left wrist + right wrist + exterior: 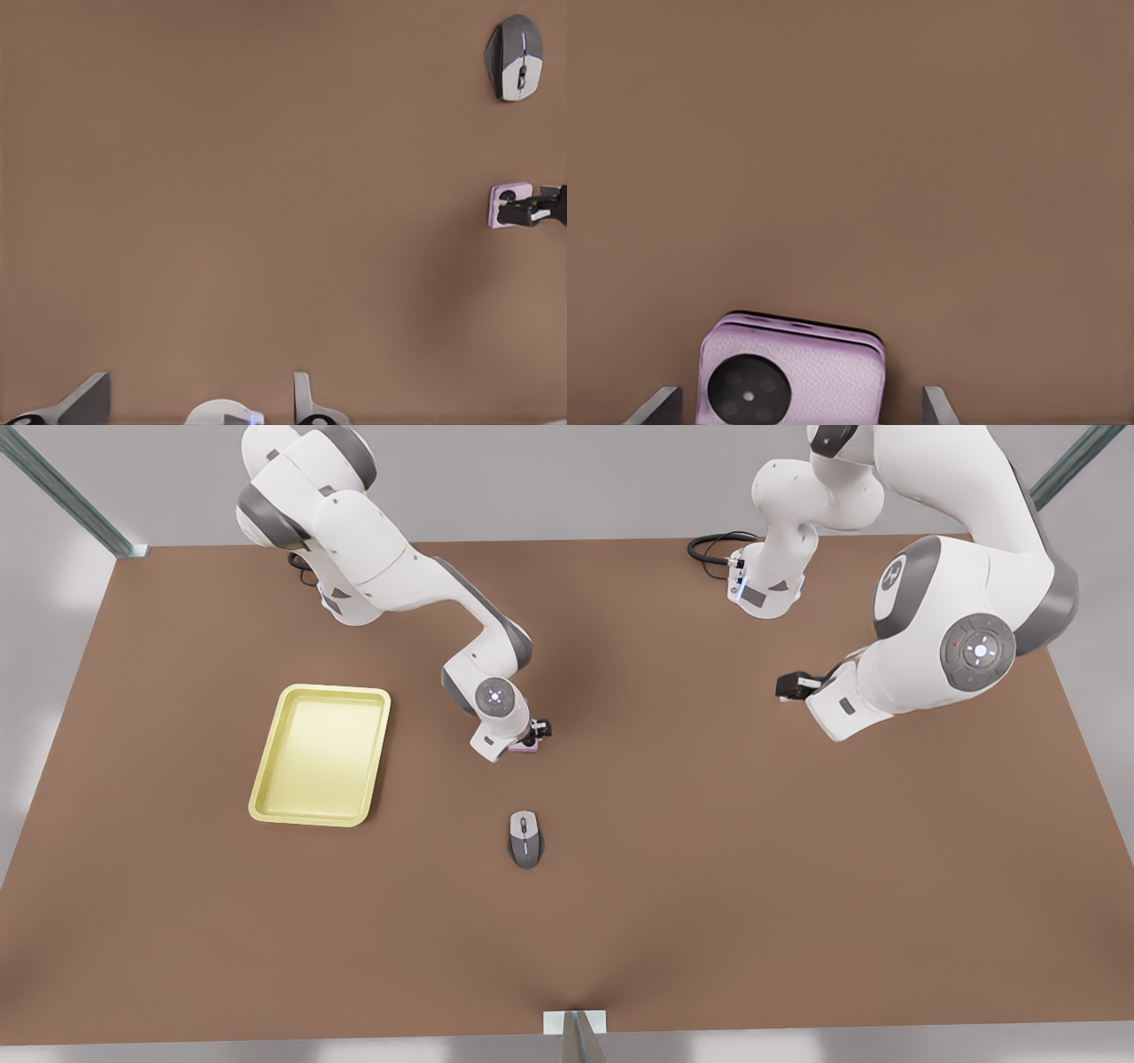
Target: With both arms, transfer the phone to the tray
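The right gripper (530, 742) stands low over the phone (524, 748) near the table's (709, 850) middle. In the right wrist view its two fingertips (656, 405) sit either side of the phone (793, 376), parted wider than the case and not yet pressing it. That suits a grip across the phone's width before a lift.

The left gripper (788, 686) waits well apart, toward the front view's right; its fingers (84, 403) stand apart and hold nothing. It is probably parked clear of the working arm.

The tray (266, 797) lies bare toward the front view's left, near the phone's arm. A mouse (525, 839) rests near the phone, apart from it.

Count: two arms, one phone, one tray, one mouse.
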{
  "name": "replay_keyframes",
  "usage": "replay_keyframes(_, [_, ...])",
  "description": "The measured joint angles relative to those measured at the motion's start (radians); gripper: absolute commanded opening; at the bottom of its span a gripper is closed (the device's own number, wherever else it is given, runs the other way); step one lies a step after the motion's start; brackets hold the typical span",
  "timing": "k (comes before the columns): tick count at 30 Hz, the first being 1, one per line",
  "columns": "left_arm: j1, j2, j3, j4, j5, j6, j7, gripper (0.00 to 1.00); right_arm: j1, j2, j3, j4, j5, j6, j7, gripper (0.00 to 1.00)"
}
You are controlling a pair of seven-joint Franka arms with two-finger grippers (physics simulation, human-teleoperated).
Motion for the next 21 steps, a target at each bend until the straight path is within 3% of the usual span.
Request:
replay_keyframes(16, [0.0, 0.007, 0.001, -0.001, -0.001, -0.007, 0.001, 1.0, 0.022, 0.007, 0.005, -0.024, -0.017, 0.028, 0.098, 1.0])
replay_keyframes(18, [0.0, 0.007, 0.001, -0.001, -0.001, -0.008, 0.001, 1.0, 0.022, 0.007, 0.006, -0.021, -0.017, 0.032, 0.105, 0.91])
replay_keyframes(21, [0.0, 0.009, 0.001, -0.001, -0.001, -0.008, 0.001, 1.0, 0.022, 0.007, 0.006, -0.021, -0.017, 0.035, 0.114, 0.88])
